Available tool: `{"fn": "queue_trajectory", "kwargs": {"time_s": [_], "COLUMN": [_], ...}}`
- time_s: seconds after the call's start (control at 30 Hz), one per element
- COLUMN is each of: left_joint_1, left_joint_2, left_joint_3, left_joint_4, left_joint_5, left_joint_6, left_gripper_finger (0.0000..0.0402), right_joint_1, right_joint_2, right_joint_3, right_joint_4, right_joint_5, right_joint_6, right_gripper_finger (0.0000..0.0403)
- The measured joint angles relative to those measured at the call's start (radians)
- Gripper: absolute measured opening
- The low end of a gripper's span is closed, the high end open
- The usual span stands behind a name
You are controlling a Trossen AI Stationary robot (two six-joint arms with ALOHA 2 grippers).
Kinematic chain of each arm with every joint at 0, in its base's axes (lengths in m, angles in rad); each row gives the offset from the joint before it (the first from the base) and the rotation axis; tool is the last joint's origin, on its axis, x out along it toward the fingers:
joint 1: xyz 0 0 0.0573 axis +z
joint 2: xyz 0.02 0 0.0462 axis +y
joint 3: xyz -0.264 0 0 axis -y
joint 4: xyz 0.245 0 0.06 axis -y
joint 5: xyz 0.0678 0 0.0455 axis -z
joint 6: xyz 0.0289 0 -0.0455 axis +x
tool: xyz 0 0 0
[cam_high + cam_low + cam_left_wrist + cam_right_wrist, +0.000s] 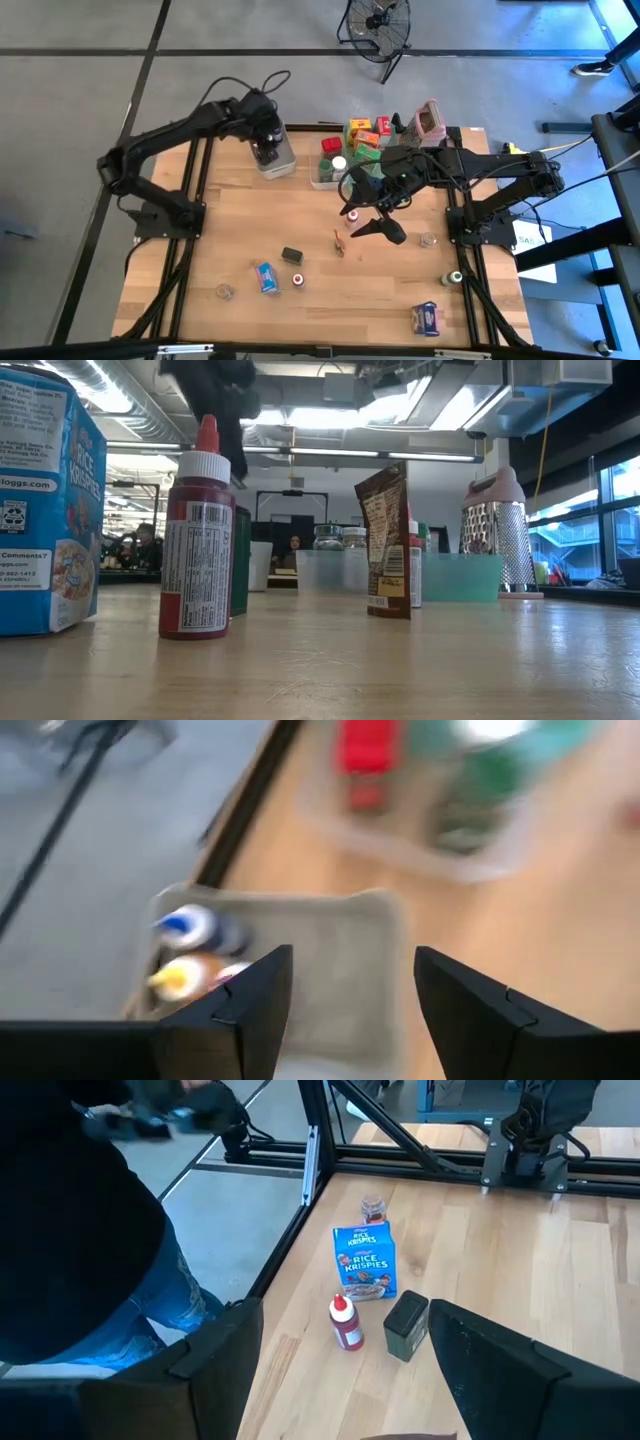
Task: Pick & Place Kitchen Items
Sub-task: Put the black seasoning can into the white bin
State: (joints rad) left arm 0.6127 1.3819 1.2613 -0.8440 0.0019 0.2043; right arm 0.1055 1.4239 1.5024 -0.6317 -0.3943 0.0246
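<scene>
A red-capped sauce bottle [346, 1323] stands upright on the desk [320, 300], long axis vertical, nozzle pointing straight up, between the blue Rice Krispies box [364, 1260] and a dark green tin [404, 1325]. A small brown packet [385, 540] stands on end farther along the boards. My right pincer [368, 228] hovers over the desk's middle, spread wide and empty, the bottle well ahead of it. My left pincer [350, 1005] hangs above the grey bin [345, 940] at the far edge, fingers parted and holding nothing; inside stand several little bottles, one blue-capped [190, 925], one yellow-capped [175, 978].
</scene>
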Motion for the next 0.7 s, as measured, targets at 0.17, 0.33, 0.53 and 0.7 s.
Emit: {"fn": "queue_trajectory", "kwargs": {"time_s": [0.17,0.33,0.53,0.7], "left_joint_1": [-0.100,-0.264,-0.504,-0.680], "left_joint_2": [-0.114,-0.189,-0.206,-0.158], "left_joint_3": [0.000,0.000,0.000,0.000], "left_joint_4": [-0.042,-0.096,-0.133,-0.126], "left_joint_5": [0.167,0.269,0.308,0.142], "left_joint_6": [0.000,0.028,0.076,0.072], "left_gripper_finger": [0.0203,0.0203,0.0203,0.0203], "right_joint_1": [0.000,0.001,0.017,0.037], "right_joint_2": [0.000,0.000,0.000,0.000], "right_joint_3": [0.000,0.000,0.000,0.000], "right_joint_4": [-0.008,-0.020,-0.031,-0.053], "right_joint_5": [-0.001,-0.002,-0.002,-0.002], "right_joint_6": [-0.005,-0.014,-0.035,-0.059], "right_gripper_finger": [0.0286,0.0286,0.0286,0.0287]}}
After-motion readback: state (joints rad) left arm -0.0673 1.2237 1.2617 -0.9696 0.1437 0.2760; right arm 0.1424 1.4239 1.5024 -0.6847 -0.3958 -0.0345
